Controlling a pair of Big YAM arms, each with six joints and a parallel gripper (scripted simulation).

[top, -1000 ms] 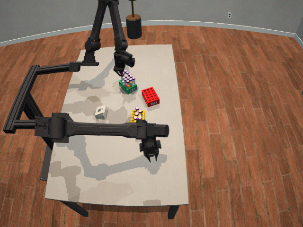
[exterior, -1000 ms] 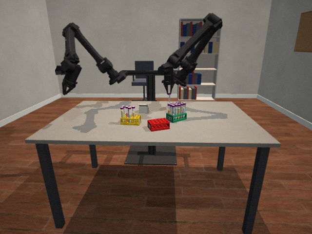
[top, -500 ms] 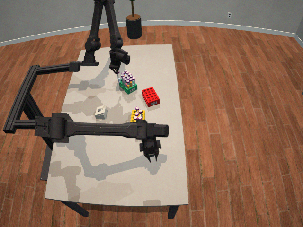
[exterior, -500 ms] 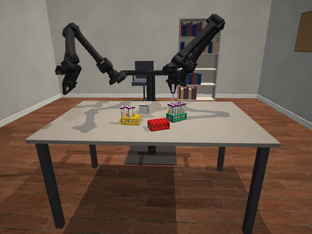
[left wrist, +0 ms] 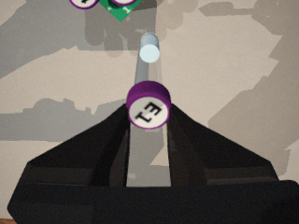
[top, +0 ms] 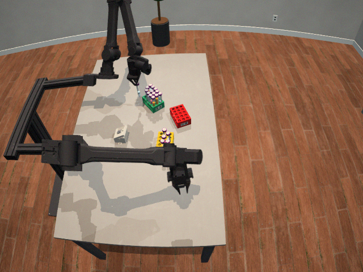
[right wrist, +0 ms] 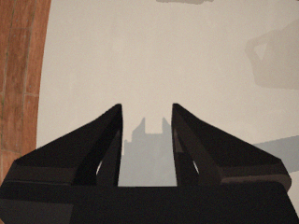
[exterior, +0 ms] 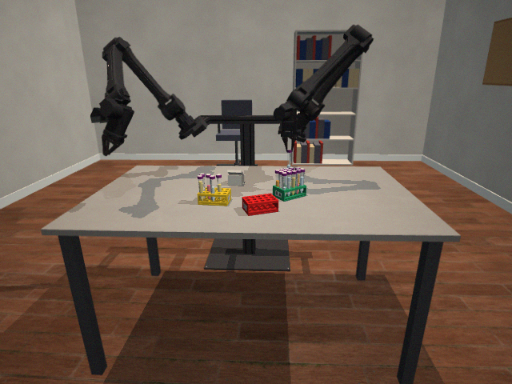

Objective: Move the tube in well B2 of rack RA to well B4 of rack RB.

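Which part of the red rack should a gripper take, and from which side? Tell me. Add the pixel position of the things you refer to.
Come from above and grip across the narrower width, near mid-length of the red rack (top: pixel 180 115) (exterior: pixel 260 205). It sits flat, holds no tubes, and its long side walls look parallel, so opposing fingers should fit if they open wide enough.

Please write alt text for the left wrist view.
The left gripper holds a purple-capped test tube by its cap, above the table; a corner of the green rack shows at the top edge.
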